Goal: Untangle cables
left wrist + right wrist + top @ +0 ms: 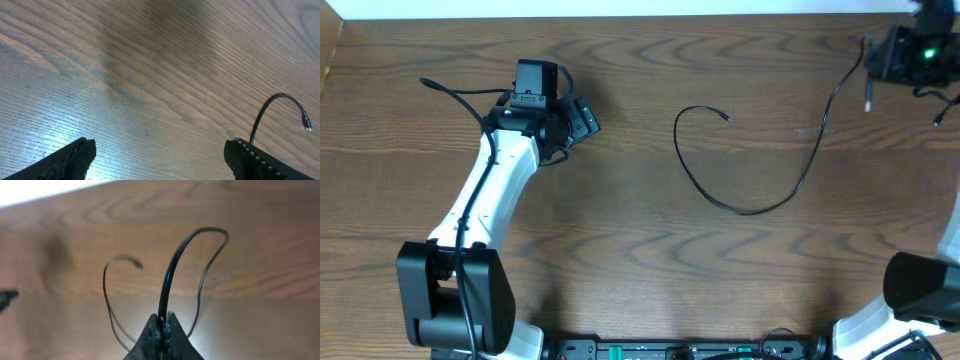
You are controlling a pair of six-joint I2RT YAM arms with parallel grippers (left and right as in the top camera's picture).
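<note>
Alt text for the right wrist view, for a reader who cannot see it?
The right gripper is shut on a black cable, which arches up from it and drops back down onto the wooden table. The cable's free end curls at the left.

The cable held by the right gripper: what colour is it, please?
The cable is black, clearest in the overhead view.
</note>
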